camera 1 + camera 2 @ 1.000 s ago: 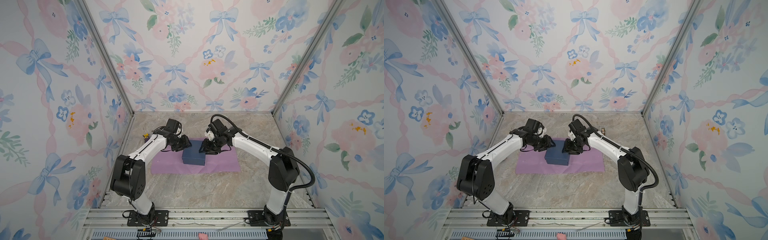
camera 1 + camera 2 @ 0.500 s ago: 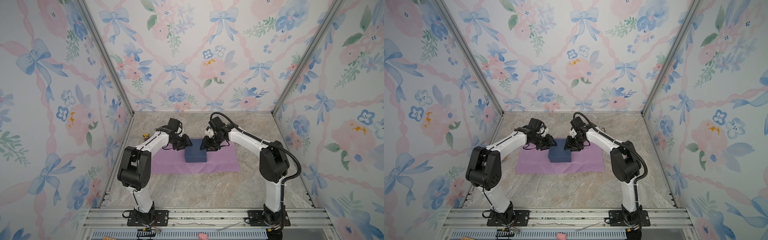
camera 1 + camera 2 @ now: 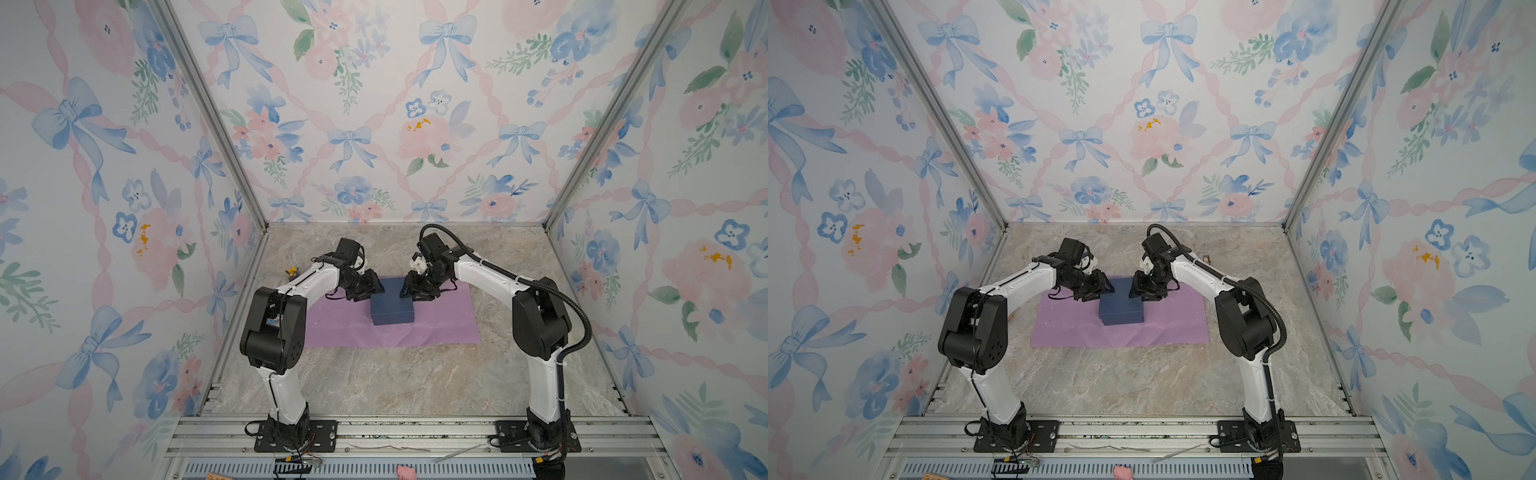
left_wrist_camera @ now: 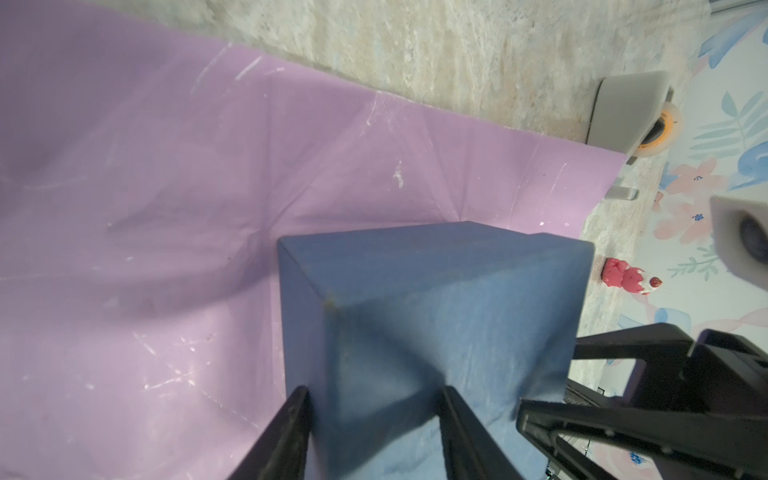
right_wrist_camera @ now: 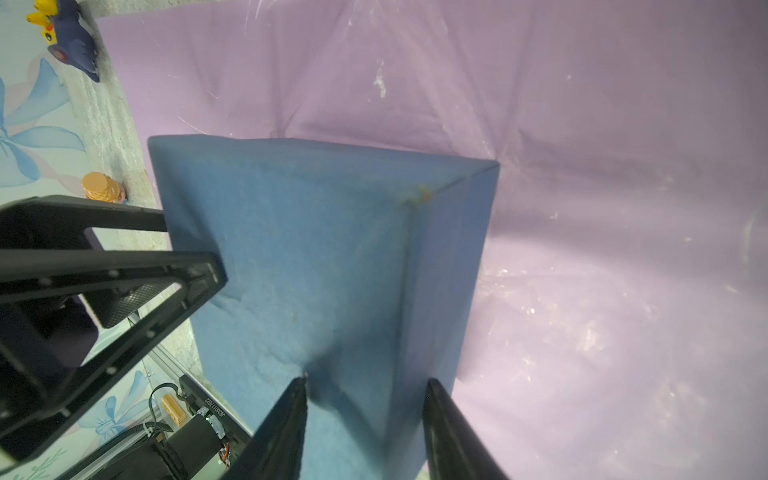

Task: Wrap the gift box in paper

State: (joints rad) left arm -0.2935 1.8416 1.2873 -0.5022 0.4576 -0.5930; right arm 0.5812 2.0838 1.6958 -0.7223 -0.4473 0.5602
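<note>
Gift box (image 3: 392, 307) on paper (image 3: 440, 328), L end effector (image 4: 374, 390), R end effector (image 5: 365, 380) clamped on corners, wrist cams alone show grip.

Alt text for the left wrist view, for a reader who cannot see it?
The left pincer grips a corner of the dark navy-blue gift box, which sits on the creased lilac-purple paper sheet. The right pincer grips another corner; beyond lie a grey tape dispenser and a small red toy.

High stereo, close wrists, common gift box (image 3: 392, 306)
</note>
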